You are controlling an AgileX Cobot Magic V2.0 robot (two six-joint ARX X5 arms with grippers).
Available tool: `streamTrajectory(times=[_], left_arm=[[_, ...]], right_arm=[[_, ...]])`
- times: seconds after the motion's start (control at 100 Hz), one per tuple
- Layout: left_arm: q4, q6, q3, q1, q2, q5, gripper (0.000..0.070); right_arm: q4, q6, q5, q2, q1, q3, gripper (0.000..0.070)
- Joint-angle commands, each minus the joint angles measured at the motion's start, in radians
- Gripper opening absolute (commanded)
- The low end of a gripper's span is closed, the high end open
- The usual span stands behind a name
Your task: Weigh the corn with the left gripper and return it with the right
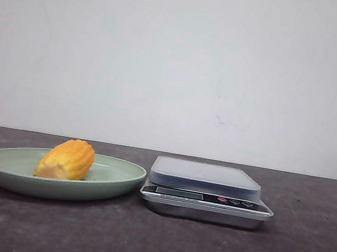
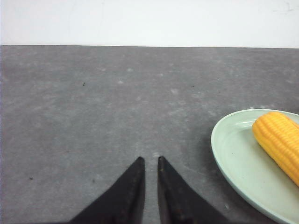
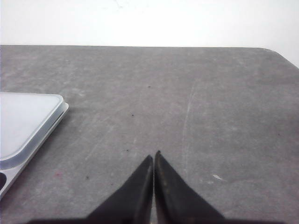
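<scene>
L gripper (image 2: pixel 150 161): jaws nearly together, narrow slit, empty; corn (image 2: pixel 279 142) on plate (image 2: pixel 233 161) beside. R gripper (image 3: pixel 154 156): tips touching, empty; scale (image 3: pixel 25 119) alongside.

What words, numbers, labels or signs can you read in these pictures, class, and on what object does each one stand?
None can be read.
Scale: its front panel has a display and small buttons, too small and blurred to make out.
Corn and plate: no markings show.
</scene>
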State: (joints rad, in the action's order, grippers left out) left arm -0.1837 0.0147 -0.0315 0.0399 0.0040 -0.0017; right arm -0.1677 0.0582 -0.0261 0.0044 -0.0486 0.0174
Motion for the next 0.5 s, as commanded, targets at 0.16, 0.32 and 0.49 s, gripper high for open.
streamTrajectory(times=[0.16, 0.32, 0.49], left_arm=[[-0.004, 0.001, 0.018, 0.0, -0.001, -0.002, 0.0], [-0.004, 0.001, 0.018, 0.0, -0.001, -0.002, 0.0], [-0.004, -0.029, 0.018, 0.0, -0.001, -0.006, 0.0]], right_arm=[[0.011, 0.009, 0.0, -0.001, -0.001, -0.004, 0.0], [0.011, 0.009, 0.003, -0.001, 0.0, -0.004, 0.0], [0.045, 0.021, -0.029, -0.001, -0.002, -0.004, 0.0]])
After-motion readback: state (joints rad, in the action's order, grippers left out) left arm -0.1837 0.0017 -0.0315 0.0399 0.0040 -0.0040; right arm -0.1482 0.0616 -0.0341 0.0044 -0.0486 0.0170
